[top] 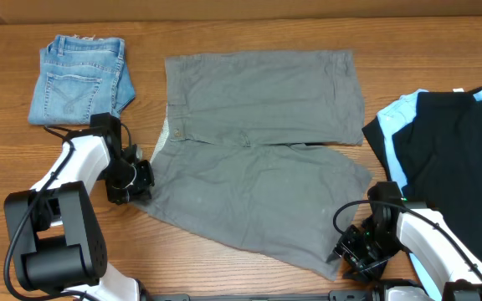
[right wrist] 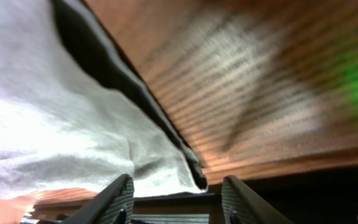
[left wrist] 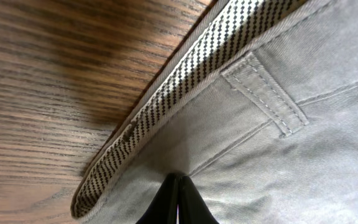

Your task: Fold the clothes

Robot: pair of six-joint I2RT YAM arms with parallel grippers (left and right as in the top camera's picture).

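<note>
Overhead: grey shorts (top: pixel 258 142) are spread flat between both grippers.
Left gripper (top: pixel 136 180) is pinched closed on the waistband edge; right gripper (top: pixel 354 251) is held wide at the leg hem corner.

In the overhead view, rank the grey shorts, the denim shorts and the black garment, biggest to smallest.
1. grey shorts
2. black garment, cut off by the frame edge, so its true size is unsure
3. denim shorts
</note>
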